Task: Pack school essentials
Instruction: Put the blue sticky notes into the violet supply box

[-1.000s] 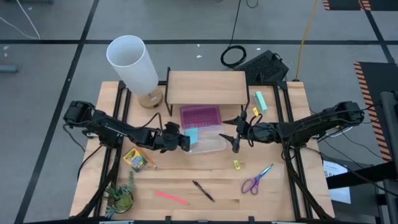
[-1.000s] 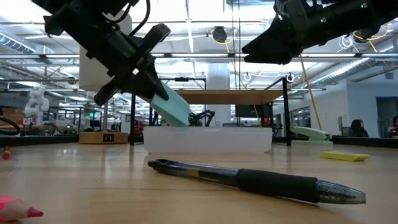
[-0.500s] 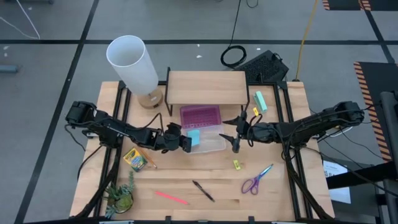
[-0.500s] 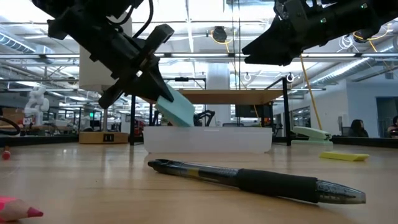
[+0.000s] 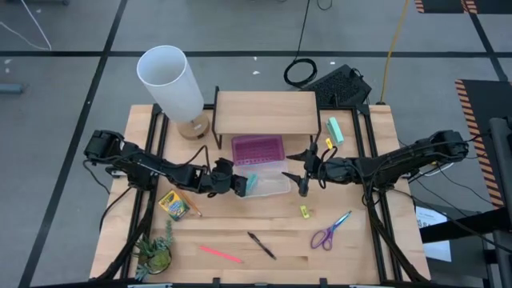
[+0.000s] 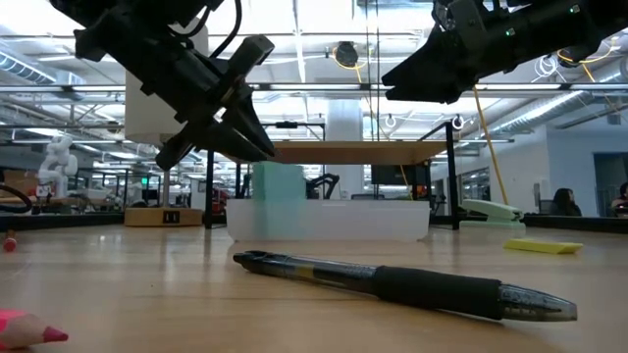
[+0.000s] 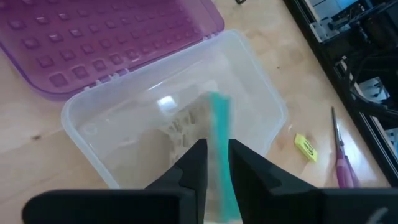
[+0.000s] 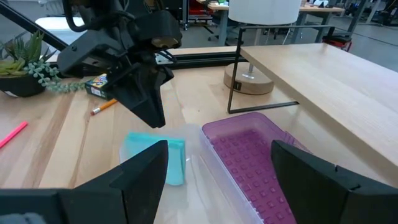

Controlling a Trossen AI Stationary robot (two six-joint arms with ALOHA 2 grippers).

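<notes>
The light-blue note pad (image 8: 153,160) stands on edge inside the clear box (image 5: 274,186), at its left end. The box's purple lid (image 5: 258,149) lies open behind it. My left gripper (image 7: 219,155) hangs just above the pad (image 6: 278,184), fingers slightly open and slanting down toward the right. My right gripper (image 5: 302,181) hovers open at the box's right end, holding nothing. The crayon box (image 5: 174,204), pen (image 5: 262,246), pink stick (image 5: 220,254), scissors (image 5: 330,232) and yellow piece (image 5: 305,211) lie on the table. My left gripper has the pad's upper edge (image 6: 275,167) right at its fingertips (image 6: 261,149). I cannot tell whether they touch it. The pad stands upright with its lower edge in the box.
A white lamp (image 5: 172,80) and a wooden shelf (image 5: 266,112) stand behind the box. A mint-green block (image 5: 335,130) lies at the far right, and a green plant (image 5: 156,254) sits at the near left corner. Bare wood shows between the box and the pen.
My left gripper has carried the tilted pad a little toward the table's right, over the box's left end, and let it go. The pad has dropped from its slant between the fingers and now stands upright in the box.
</notes>
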